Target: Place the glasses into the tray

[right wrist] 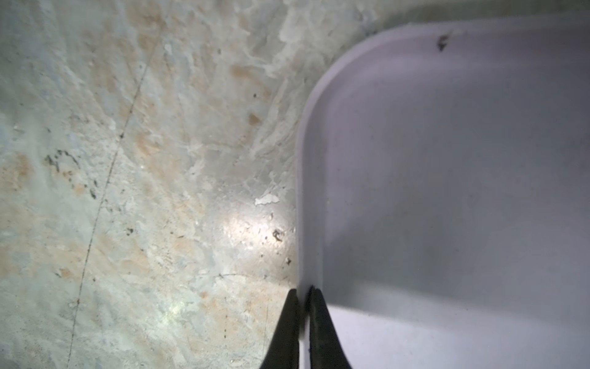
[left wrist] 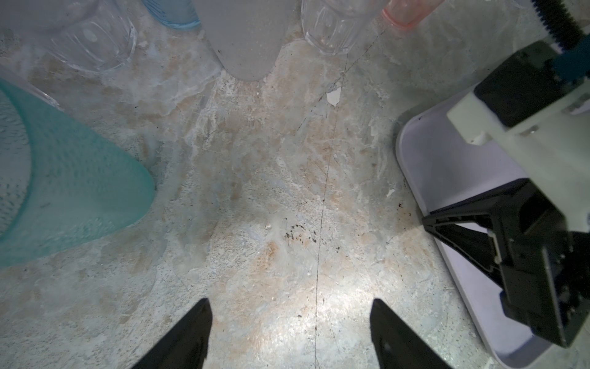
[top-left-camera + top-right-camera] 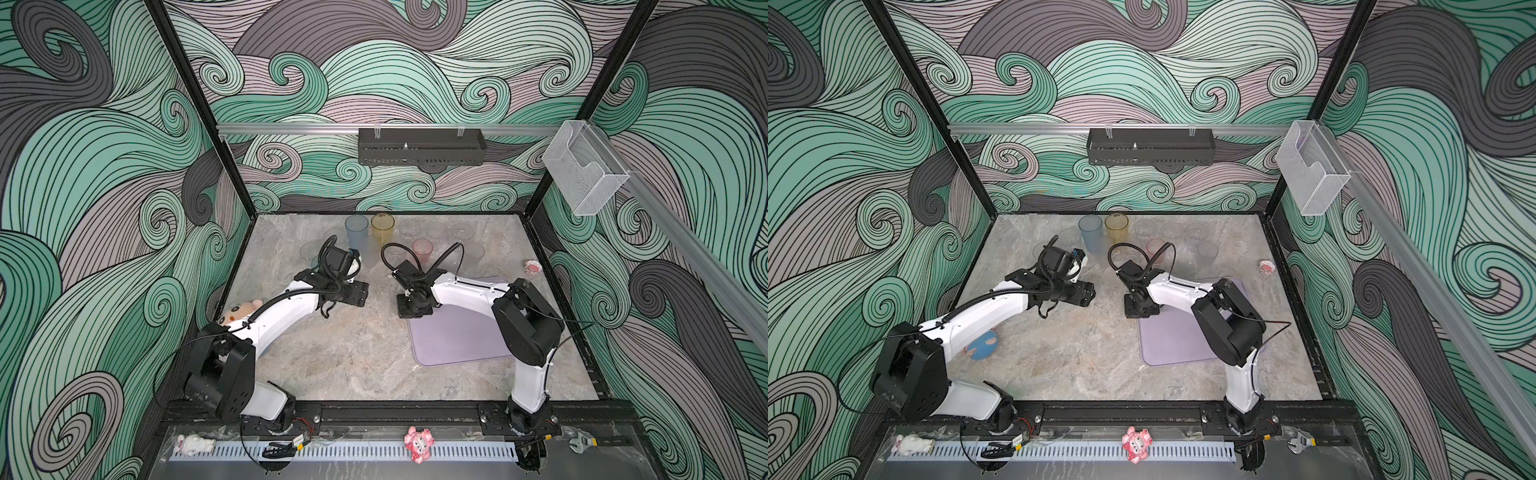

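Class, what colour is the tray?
The tray is pale lilac, clearest in the right wrist view.

We see walls (image 3: 83, 166) in a swirling wave print: teal, mint, grey and lilac bands with thin black lines. Table (image 3: 353, 353) is marbled grey with beige patches. Tray (image 3: 457, 345) is plain pale lilac. On the far side: blue glass (image 3: 356, 232), amber glass (image 3: 382, 230), pink glass (image 3: 422, 249). The left wrist view adds a dimpled teal glass (image 2: 79, 191), a frosted grey glass (image 2: 245, 41) and a clear faceted glass (image 2: 92, 38). At the near edge: pink toy (image 3: 417, 442), white toy (image 3: 195, 444).
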Controlling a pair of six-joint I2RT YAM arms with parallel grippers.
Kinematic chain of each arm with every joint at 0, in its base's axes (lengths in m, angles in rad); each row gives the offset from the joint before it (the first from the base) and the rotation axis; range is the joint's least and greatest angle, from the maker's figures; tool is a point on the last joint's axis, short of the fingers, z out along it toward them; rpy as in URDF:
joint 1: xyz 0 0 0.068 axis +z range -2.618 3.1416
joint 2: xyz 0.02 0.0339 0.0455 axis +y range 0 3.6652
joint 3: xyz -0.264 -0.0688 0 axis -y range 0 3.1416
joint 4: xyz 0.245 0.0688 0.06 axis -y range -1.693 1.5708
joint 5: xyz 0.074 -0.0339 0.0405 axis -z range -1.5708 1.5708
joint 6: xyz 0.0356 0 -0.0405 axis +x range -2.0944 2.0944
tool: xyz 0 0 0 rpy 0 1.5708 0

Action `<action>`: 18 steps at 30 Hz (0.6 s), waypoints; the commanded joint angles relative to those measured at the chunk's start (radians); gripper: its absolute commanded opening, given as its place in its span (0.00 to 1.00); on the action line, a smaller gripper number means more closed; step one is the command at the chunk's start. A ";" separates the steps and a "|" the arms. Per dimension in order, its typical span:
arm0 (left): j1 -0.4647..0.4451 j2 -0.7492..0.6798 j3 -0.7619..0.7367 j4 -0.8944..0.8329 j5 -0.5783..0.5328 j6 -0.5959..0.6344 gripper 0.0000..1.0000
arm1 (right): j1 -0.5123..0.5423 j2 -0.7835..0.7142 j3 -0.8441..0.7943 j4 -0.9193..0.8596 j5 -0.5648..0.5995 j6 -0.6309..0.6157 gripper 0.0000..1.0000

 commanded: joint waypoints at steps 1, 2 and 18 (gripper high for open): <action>-0.001 -0.035 0.032 -0.030 0.007 0.009 0.80 | 0.007 0.012 0.013 -0.018 -0.028 -0.005 0.11; -0.002 -0.037 0.031 -0.030 0.007 0.009 0.80 | 0.007 0.006 0.018 -0.025 -0.026 -0.009 0.12; -0.002 -0.090 0.071 -0.029 0.007 0.009 0.80 | -0.005 -0.107 0.096 -0.098 0.015 -0.051 0.25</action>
